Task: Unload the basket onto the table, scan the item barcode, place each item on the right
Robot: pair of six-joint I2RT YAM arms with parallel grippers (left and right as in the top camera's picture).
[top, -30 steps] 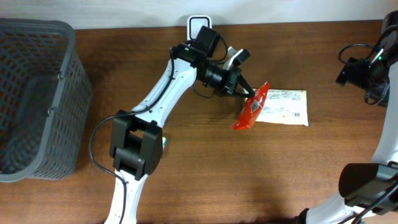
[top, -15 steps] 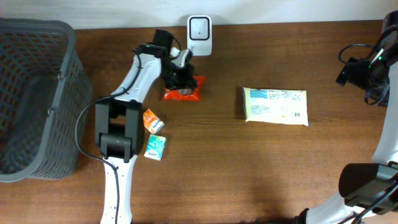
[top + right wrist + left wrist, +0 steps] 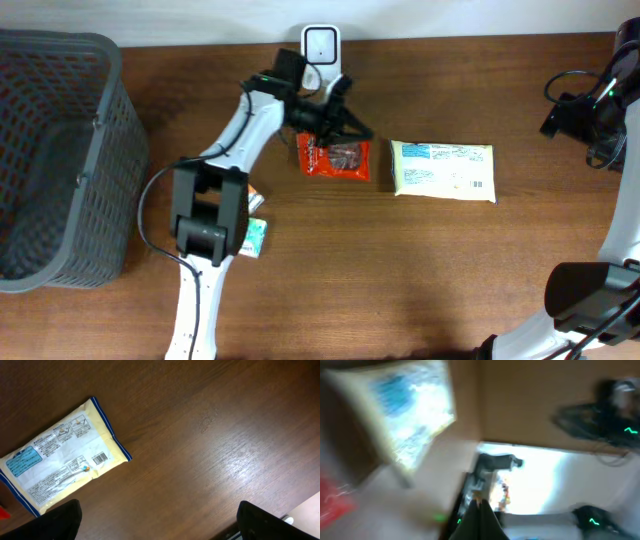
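Note:
The white scanner (image 3: 320, 45) stands at the table's back edge. Just right of and below it, my left gripper (image 3: 362, 133) is shut, its fingers above the top edge of a red snack packet (image 3: 335, 160) that shows its printed face upward. The left wrist view is badly blurred. It shows the fingers pressed to a point (image 3: 481, 503) and a patch of the red packet (image 3: 335, 502) at the left edge. My right gripper (image 3: 165, 527) is open over bare wood at the far right, with nothing between its fingers.
A pale yellow packet (image 3: 445, 170) with a barcode lies right of the red one, also seen in the right wrist view (image 3: 60, 460). A grey mesh basket (image 3: 60, 150) fills the left side. A teal packet (image 3: 254, 236) lies beside the left arm's base.
The left gripper swung from the yellow packet to the scanner, then back right. The red packet travelled with it. The right arm has not moved.

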